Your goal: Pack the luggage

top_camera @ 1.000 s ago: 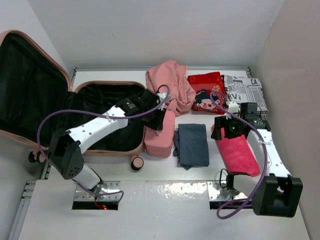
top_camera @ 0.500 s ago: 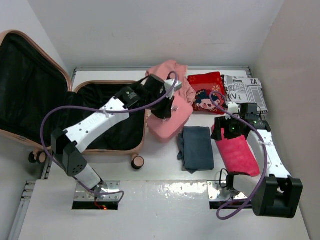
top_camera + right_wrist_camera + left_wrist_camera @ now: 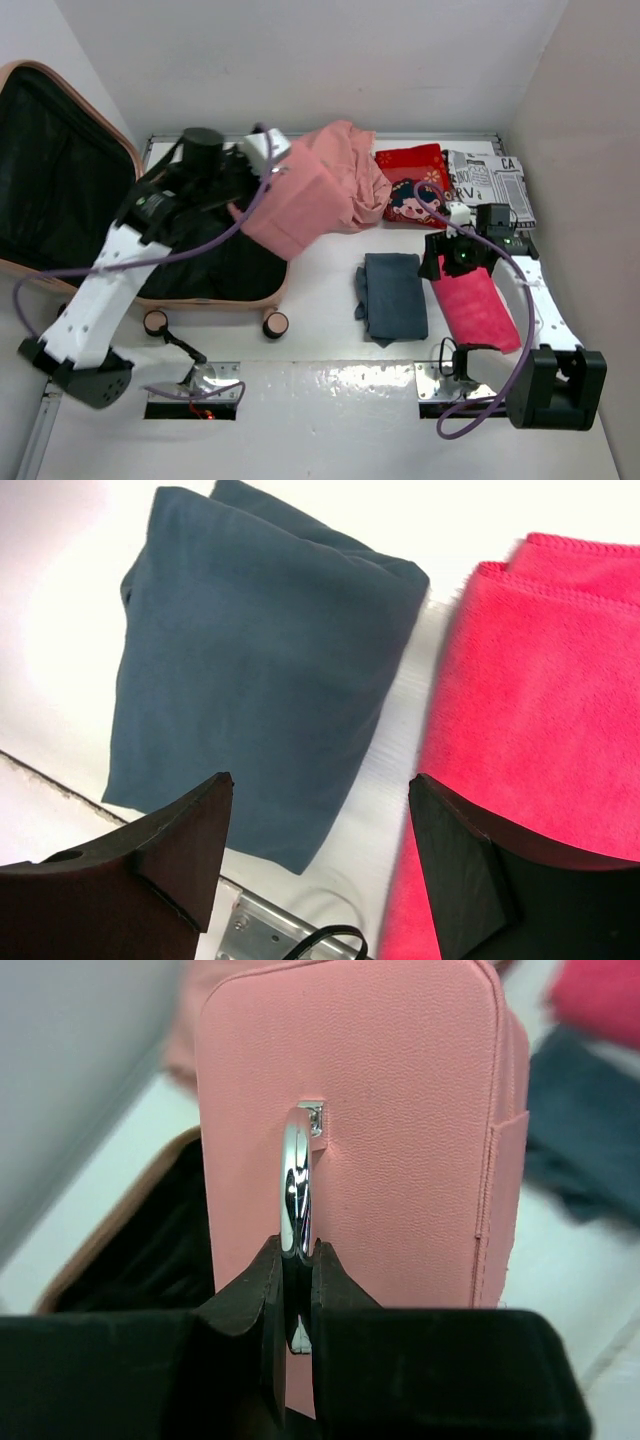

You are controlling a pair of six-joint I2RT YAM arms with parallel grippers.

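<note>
luggage [image 3: 50, 180]: we see it open at the tabletop's [image 3: 320, 300] left end, lid raised | left pincer [image 3: 296, 1260]: clamped on the handle [image 3: 296, 1180] of the pink box [image 3: 400, 1140] (box tilted, lifted by the luggage's right rim) | right pincer [image 3: 318, 790]: apart, over the gap between blue cloth [image 3: 250, 680] and red towel [image 3: 540, 700]

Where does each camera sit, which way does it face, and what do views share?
Top external: above and behind the bases, looking down on the table; left arm and right arm show, luggage at left.
Left wrist: on the left arm, looking along the left tool, shut on the pink box's metal handle.
Right wrist: looking down past the open right tool at a blue cloth and red towel.
Shared: top and right wrist both show cloth and towel.
</note>
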